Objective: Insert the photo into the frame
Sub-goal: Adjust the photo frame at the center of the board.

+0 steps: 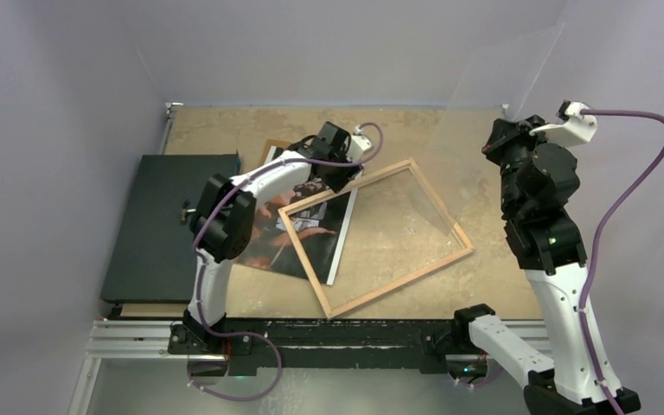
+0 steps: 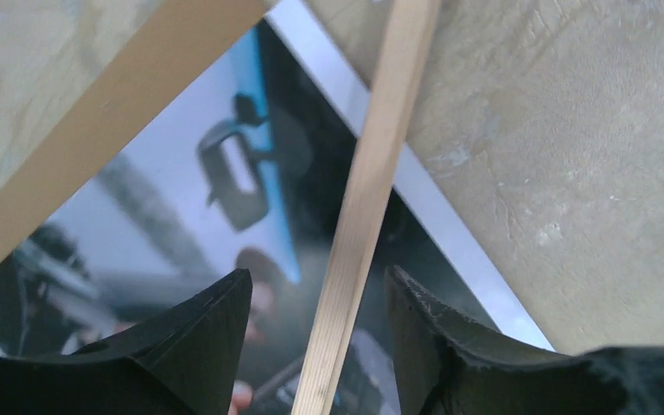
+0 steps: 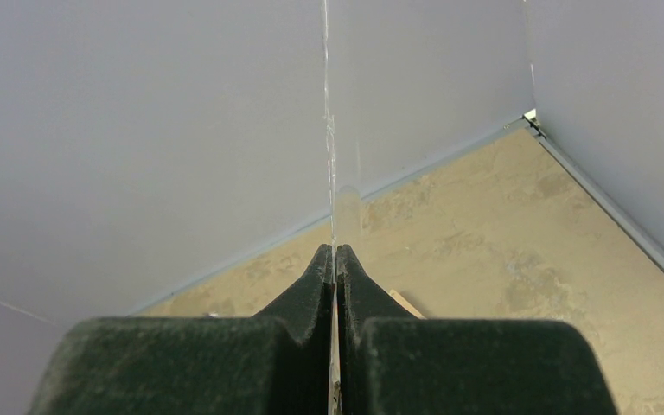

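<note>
- My left gripper (image 2: 316,290) has its jaws apart, one finger on each side of a thin light-wood bar of the frame (image 1: 395,286). In the left wrist view the bar runs up between the fingers, and I cannot tell if they touch it.
- My right gripper (image 3: 335,252) is raised high at the right side, well apart from the frame. It is clamped tight on the clear pane (image 1: 506,73). The pane stands up above the gripper in front of the back wall, and in the right wrist view only its thin edge shows between the fingers.
- The frame lies flat on the worktop (image 1: 484,190), turned at an angle, with the wood side up.
- The photo (image 1: 304,232) lies flat on the worktop. Its right part, with the white strip, is under the left corner of the frame, and the rest sticks out to the left, partly hidden by my left arm.
- On the photo I see blue, black and orange-brown areas, and any writing is too blurred to read.
- A dark flat board (image 1: 160,225) lies at the left edge of the worktop, beside the photo.
</note>
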You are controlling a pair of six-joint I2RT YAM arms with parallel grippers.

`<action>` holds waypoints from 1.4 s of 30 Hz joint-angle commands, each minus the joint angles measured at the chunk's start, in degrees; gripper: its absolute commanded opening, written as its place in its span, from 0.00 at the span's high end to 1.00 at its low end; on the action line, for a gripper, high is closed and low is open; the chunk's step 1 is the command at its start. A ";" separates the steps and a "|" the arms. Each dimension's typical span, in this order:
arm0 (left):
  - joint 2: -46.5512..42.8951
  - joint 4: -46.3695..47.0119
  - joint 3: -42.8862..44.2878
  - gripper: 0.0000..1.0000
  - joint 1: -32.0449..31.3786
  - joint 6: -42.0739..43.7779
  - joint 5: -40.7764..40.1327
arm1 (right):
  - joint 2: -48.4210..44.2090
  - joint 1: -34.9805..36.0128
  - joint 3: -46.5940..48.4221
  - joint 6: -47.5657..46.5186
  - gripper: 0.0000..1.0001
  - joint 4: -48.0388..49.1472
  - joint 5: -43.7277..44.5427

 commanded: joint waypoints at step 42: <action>-23.17 -0.14 -34.65 0.72 6.53 -42.26 6.62 | -0.03 -0.19 -0.28 2.53 1.00 3.56 -1.42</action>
